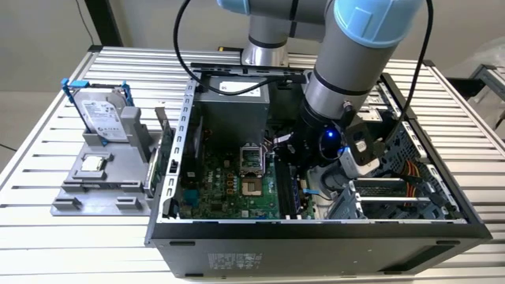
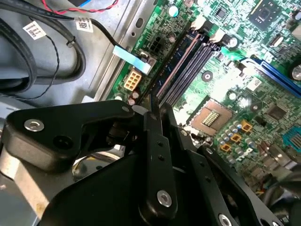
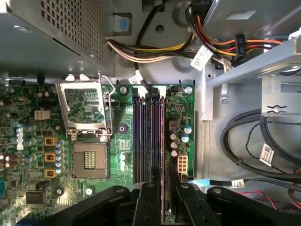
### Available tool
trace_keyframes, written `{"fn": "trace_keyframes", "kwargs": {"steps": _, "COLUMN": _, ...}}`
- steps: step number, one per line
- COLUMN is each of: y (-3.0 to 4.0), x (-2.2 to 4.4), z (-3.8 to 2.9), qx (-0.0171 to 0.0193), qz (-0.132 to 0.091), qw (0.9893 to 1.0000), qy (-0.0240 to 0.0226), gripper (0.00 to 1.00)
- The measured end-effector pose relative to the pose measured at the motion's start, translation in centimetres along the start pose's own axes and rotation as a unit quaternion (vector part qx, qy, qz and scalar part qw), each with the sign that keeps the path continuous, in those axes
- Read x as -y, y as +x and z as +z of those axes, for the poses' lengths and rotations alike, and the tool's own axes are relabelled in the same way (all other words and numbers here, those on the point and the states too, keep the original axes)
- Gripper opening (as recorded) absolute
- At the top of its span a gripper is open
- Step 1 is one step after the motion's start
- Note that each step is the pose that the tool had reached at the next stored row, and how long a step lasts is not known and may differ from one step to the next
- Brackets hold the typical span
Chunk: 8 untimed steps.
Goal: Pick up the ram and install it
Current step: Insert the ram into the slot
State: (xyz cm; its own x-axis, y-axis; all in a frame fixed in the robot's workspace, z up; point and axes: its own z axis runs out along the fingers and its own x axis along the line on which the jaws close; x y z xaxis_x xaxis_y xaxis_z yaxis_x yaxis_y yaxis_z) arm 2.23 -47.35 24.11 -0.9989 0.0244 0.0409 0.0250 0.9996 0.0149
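Reaching down into an open black steel computer case (image 1: 316, 236), the arm's matte black end effector (image 3: 162, 197) hangs low over the green motherboard (image 3: 94, 136). Its 2 flat perforated fingers (image 3: 146, 202) are pressed close on a thin edge-on strip, the ram (image 3: 163, 141), which stands upright in the outermost of the dark parallel memory slots (image 3: 141, 136), on the side away from the square open processor socket (image 3: 87, 160). In the second wrist view the ram (image 2: 165, 63) reads as a narrow dark line running from the fingertips along the slots. Bundled yellow, red and black cables (image 3: 155, 47) lie against the case's grey metal wall beside a perforated power supply box (image 3: 51, 28).

Outside the case, on the exterior view's left, a grey plastic fixture (image 1: 103, 171) holds a silver hard drive in a blue frame (image 1: 99, 112) upright and a small square silver chip (image 1: 94, 164) flat. Everything stands on a ribbed aluminium table (image 1: 47, 248).
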Motion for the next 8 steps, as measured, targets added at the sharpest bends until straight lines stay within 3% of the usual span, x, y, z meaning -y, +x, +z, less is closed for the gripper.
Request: {"fn": "trace_keyframes", "kwargs": {"steps": 8, "y": 0.00, "x": 0.01, "z": -0.09, "qx": 0.0000, "qz": 0.000, "qw": 1.0000, "qy": 0.0000, "gripper": 1.00}}
